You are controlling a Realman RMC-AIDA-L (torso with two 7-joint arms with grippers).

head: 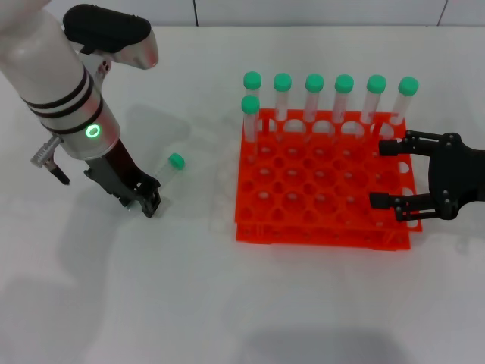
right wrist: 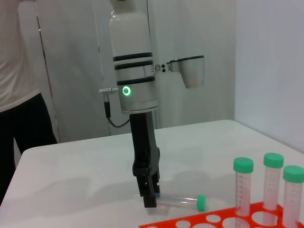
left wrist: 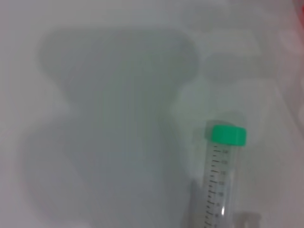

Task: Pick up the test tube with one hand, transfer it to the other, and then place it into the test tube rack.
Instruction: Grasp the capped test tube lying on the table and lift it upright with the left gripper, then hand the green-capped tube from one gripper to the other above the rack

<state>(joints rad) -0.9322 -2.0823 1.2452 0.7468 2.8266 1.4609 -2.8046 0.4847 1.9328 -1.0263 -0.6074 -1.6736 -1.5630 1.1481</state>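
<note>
The test tube point(head: 168, 167) lies flat on the white table point(head: 114, 303), green cap pointing toward one o'clock, well to the nine o'clock side of the orange-red test tube rack point(head: 318, 220). The left gripper point(head: 148, 201) is down at its bottom end, though I cannot tell whether it has clamped. The right gripper point(head: 394, 174) hangs spread open over the rack's three o'clock edge. Lifting, handover and racking all look undone; seven capped tubes point(head: 344, 97) already stand along the far rows.

Bright, even light; soft shadows on the table point(head: 227, 303); left wrist view blurred.
</note>
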